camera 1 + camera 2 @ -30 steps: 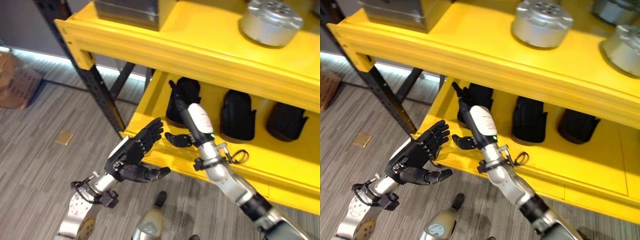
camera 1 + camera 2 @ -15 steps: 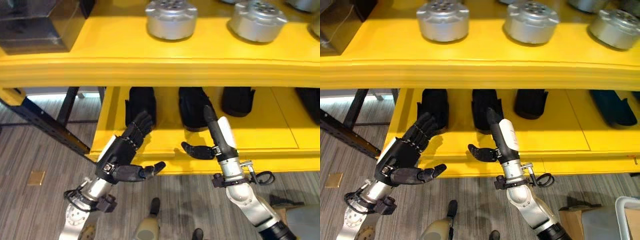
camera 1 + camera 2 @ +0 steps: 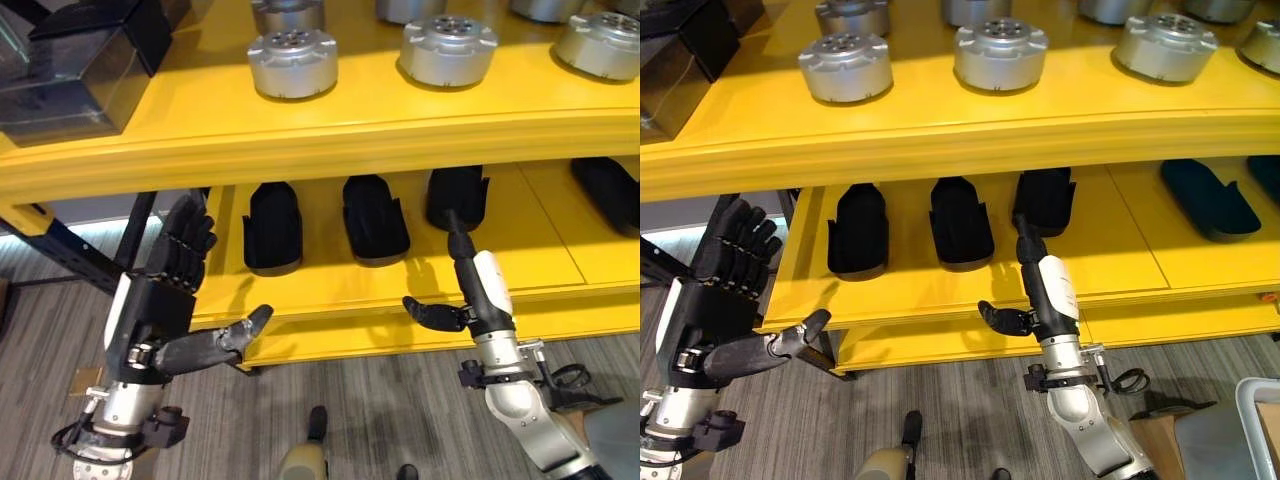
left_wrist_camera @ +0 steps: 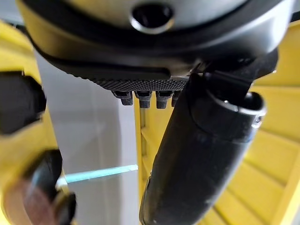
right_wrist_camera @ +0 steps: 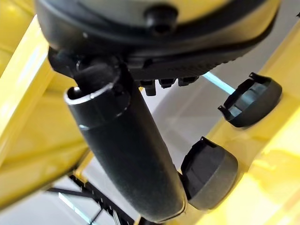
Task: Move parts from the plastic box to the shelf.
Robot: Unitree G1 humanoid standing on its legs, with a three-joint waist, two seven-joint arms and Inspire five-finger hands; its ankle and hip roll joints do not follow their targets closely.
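Fingers straight and empty, I am holding my left hand [image 3: 150, 310] and right hand [image 3: 478, 290] open before the yellow shelf [image 3: 330, 130].

Lower shelf [image 3: 1110, 270] front strip bare; black parts [image 3: 960, 220] block rear.

Bright yellow shelf [image 3: 330, 135]; silver-grey round parts [image 3: 292, 62] upper centre; black moulded parts [image 3: 272, 225] mid-frame; grey streaked wood-grain floor [image 3: 380, 420] along bottom.
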